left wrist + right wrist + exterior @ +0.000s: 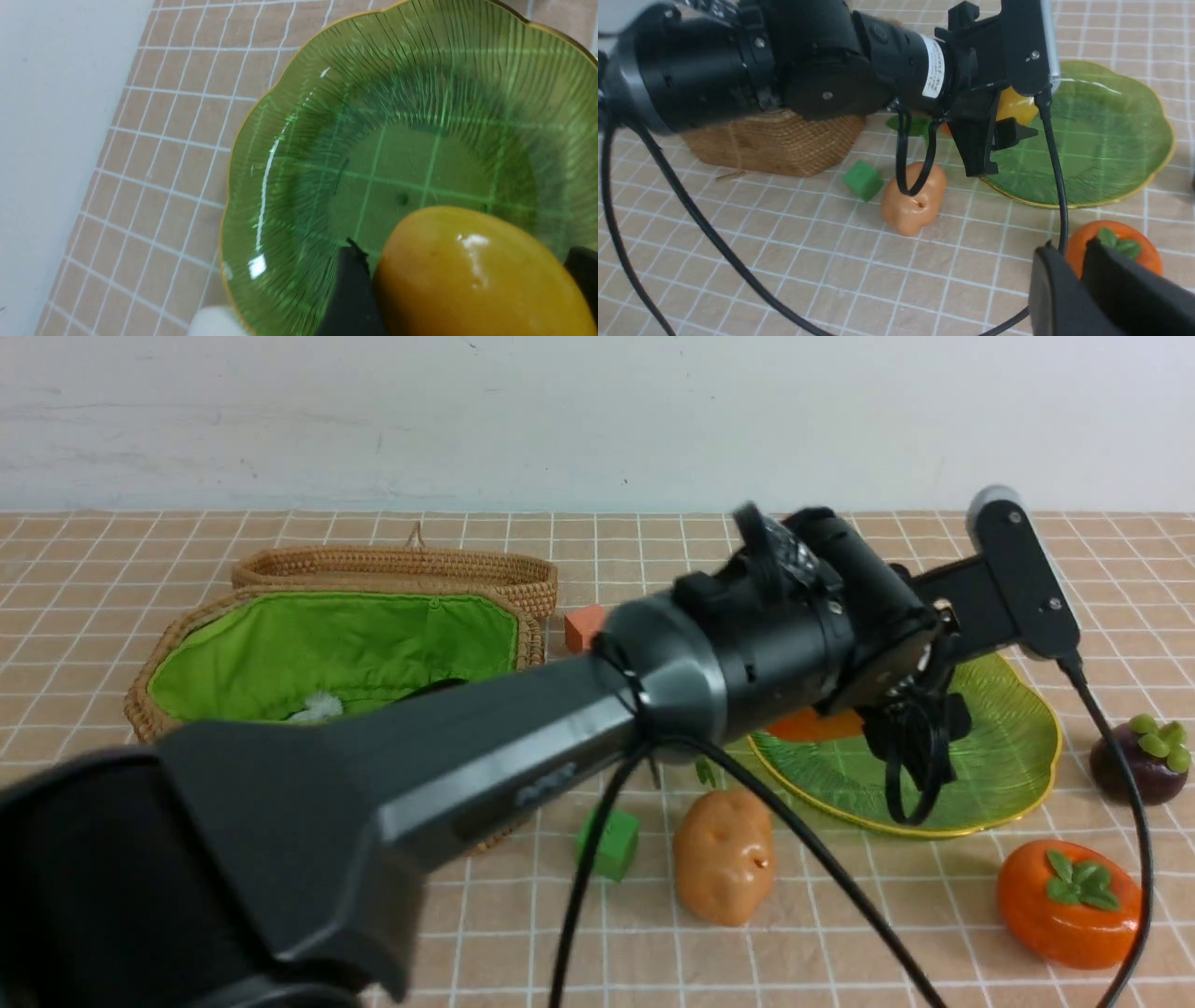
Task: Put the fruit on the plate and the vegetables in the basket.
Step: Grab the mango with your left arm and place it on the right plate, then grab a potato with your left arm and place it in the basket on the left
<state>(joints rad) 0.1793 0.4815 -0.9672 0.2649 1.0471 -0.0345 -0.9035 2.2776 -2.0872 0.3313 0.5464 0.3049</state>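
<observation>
— Is any writing showing?
— A white label [933,67] is sitting on the wrist of the left arm [714,70], and raised lettering [546,793] is running along the arm's casing. Both are coming out too small and blurred to read.
— What are the left fingers doing?
— The left gripper [465,249] is standing wide, its black fingers [350,289] placed on either side of the mango [476,289]. The mango is looking smooth and glossy, yellow shading to orange, with a white glint on its skin.
— Where is it sitting?
— Between those fingers, over the plate [289,154]. Whether it is touching the glass I cannot tell. The plate is showing translucent green, ribbed and scalloped, with a thin gold rim.
— And the other fingers?
— The right gripper [1070,249] is keeping its fingers nearly together, gripping nothing. The persimmon [1146,254], orange with a green leaf cap, is lying just beyond them.
— The rest?
— The potato [724,854] and a green cube [609,842] are lying near the left fingers, off the plate. The mangosteen [1139,756] is sitting across the plate from them. The basket [149,695], lid [392,565] open and green lining showing, is standing well apart from both pairs of fingers, an orange cube [583,627] beside it.
— The surface?
— A tan cloth [934,887] with white grid lines is covering the table, and a plain white wall [560,420] is rising behind.
</observation>
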